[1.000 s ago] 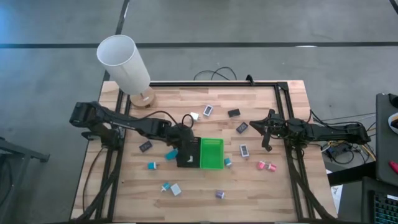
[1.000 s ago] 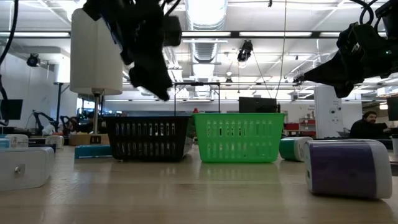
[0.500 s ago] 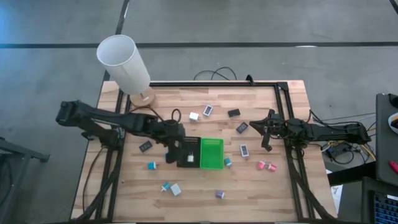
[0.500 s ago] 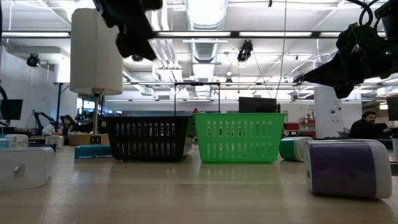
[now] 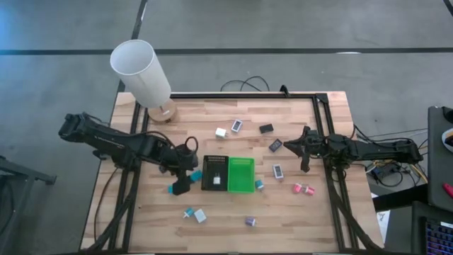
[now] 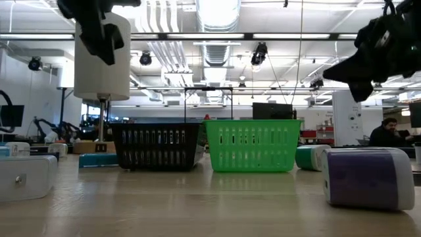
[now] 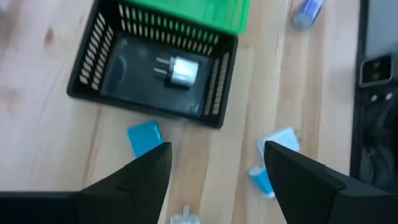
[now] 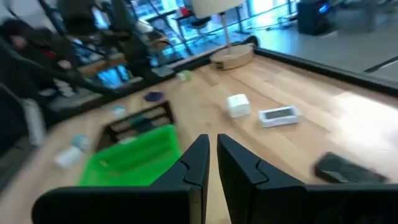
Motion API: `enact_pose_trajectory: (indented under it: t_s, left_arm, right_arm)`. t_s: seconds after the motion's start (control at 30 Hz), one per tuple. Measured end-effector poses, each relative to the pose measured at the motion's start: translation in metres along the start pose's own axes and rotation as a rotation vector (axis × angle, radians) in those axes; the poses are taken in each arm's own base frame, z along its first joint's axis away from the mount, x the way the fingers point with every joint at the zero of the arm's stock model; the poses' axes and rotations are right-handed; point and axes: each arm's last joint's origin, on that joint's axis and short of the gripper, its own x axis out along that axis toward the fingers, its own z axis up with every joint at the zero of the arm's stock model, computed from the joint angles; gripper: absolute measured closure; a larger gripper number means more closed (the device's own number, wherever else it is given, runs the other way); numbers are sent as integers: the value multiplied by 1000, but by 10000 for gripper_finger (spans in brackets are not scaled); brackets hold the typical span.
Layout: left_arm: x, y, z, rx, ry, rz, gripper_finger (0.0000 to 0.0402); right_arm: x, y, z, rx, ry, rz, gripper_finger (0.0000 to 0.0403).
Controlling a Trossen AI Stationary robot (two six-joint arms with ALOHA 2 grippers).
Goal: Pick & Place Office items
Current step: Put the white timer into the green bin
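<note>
High view: the left pincer (image 5: 181,185) hangs just off the black tray's (image 5: 206,173) outer side, mid-desk, probably pulling clear after a drop. The right pincer (image 5: 305,167) waits near the desk's right edge, fingers together, holding nothing.

Left wrist view: its fingers (image 7: 147,167) stand apart and empty. A white plug (image 7: 176,69) lies in the tray, long axis along the tray's length, prongs toward the table's far side. A teal block (image 7: 143,136) rests just outside the wall.

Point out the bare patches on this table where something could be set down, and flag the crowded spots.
Free: the strip along the near edge of the table, below the purple piece; the far strip between the lamp base and the table's far right corner. Crowded: around the black tray and green tray, where the left pincer hovers, and between the green tray and the right pincer.
</note>
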Motion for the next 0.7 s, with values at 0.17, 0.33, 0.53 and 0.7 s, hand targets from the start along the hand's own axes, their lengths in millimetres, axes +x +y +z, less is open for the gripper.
enact_pose_trajectory:
  t_s: [0.17, 0.33, 0.53, 0.7]
  left_arm:
    - [0, 1, -5, 9, 27, 54, 140]
    - [0, 3, -8, 35, 51, 84, 140]
    - [-1, 6, -12, 40, 102, 112, 140]
    - [-1, 8, -16, 41, 138, 132, 140]
  right_arm:
    - [-6, 7, 21, 135, 207, -111, 369]
    - [-4, 22, 51, 270, 425, -246, 369]
    - [27, 44, 72, 392, 673, -256, 369]
    - [57, 52, 59, 413, 882, -378, 369]
